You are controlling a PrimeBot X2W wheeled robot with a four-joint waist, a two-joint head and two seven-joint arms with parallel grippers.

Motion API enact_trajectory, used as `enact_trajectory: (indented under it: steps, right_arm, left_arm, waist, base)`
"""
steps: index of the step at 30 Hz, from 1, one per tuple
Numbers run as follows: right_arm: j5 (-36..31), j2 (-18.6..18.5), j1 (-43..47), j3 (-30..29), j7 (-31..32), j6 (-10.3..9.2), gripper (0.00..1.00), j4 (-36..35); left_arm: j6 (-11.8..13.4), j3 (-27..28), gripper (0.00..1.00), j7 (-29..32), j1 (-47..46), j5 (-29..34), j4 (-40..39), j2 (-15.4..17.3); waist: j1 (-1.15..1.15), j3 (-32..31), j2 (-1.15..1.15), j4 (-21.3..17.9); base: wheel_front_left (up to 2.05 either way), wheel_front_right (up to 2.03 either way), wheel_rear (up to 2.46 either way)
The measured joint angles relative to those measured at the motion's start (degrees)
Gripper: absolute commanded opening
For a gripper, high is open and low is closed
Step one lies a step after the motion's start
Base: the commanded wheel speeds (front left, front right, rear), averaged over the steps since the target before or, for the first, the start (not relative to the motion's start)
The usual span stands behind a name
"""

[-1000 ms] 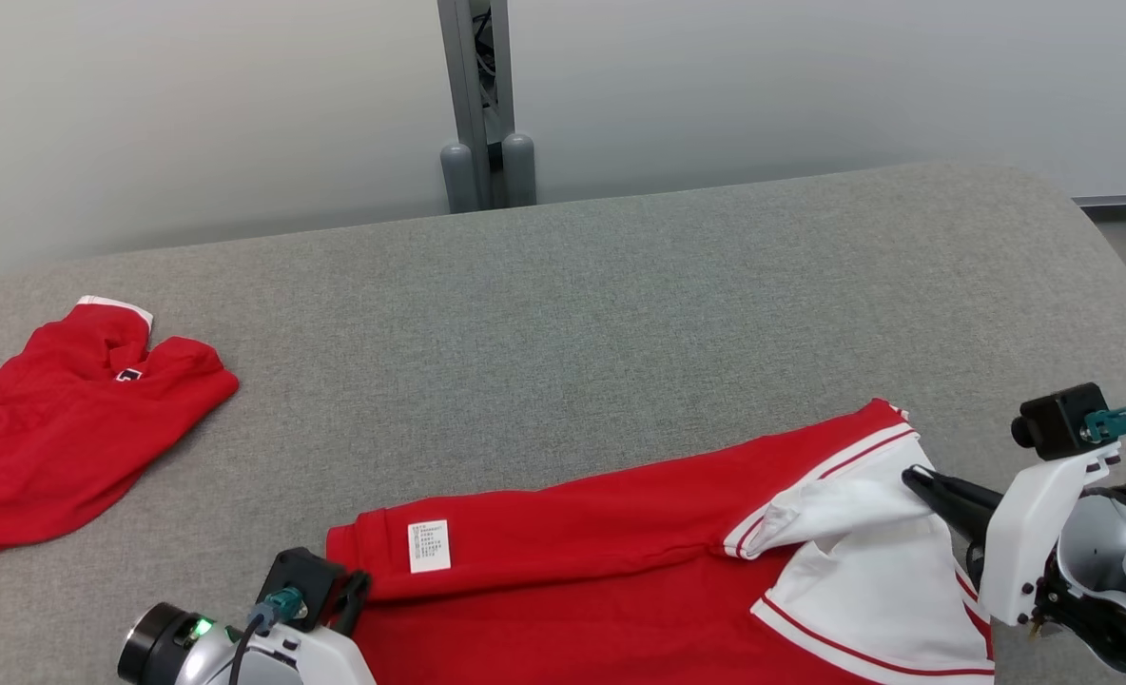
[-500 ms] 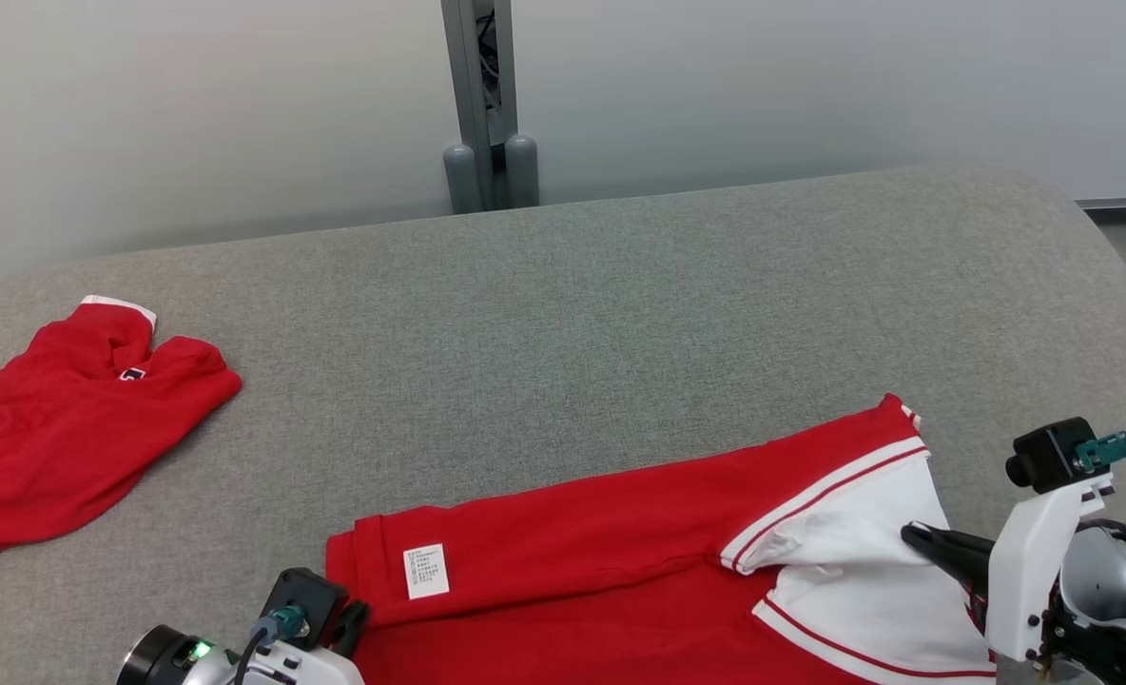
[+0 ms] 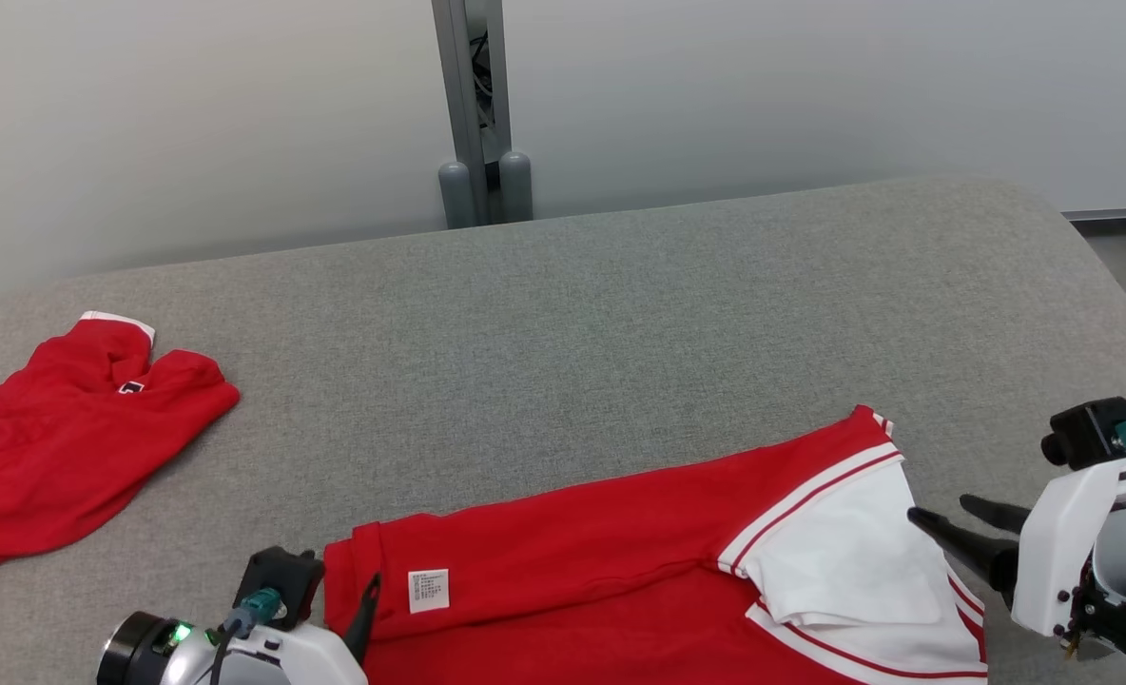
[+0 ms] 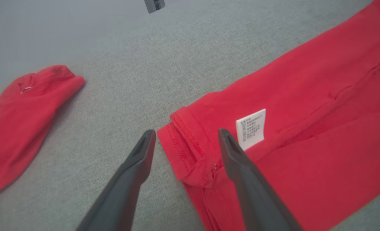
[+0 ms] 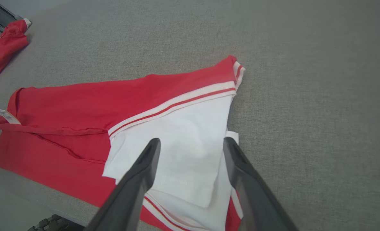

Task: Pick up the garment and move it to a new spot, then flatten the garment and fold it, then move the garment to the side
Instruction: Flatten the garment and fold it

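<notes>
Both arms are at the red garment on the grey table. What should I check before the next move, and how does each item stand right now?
1. Left claw open, holding nothing: ok.
2. Right claw open, holding nothing: ok.
3. Red folded garment with white striped trim lying flat: not ok. Its hem corner by the white care label is bunched.
4. Claw fingertips lifted off the cloth: ok.
5. Bare grey fabric table beyond the garment: ok.
6. Second crumpled red garment lying apart at the left: ok.
</notes>
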Motion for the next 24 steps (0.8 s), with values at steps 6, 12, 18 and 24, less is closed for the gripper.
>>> enact_trajectory:
  steps: [6,12,18,24]
  right_arm:
    - [-7.80,1.42,-0.37,-5.80,-7.81,-0.01,1.00,-1.07]
    - [-14.46,6.26,-0.04,-10.10,-21.58,0.00,1.00,-3.21]
    - [-23.06,11.29,1.88,-14.02,-37.05,0.00,1.00,-1.85]
    - [-31.32,18.82,5.57,-21.75,-39.73,-0.01,1.00,-2.67]
  left_arm:
    - [3.26,3.45,1.00,-6.83,-2.14,-0.04,-0.64,-2.72]
    - [5.81,7.88,1.00,-19.76,-4.01,-1.10,0.58,-7.16]
    - [4.94,10.34,1.00,-29.03,-4.33,-2.46,5.04,-10.70]
    - [3.16,16.41,1.00,-29.95,-2.63,0.33,3.32,-14.88]
  waist:
    - [0.00,-0.09,0.00,-0.25]
    - [0.00,0.07,0.00,-0.88]
    - [0.00,0.31,0.00,-2.03]
    - [0.00,0.77,0.00,-2.98]
  base:
    - [0.00,0.00,0.00]
    - [0.00,0.00,0.00]
    - [0.00,0.00,0.00]
    - [0.00,0.00,0.00]
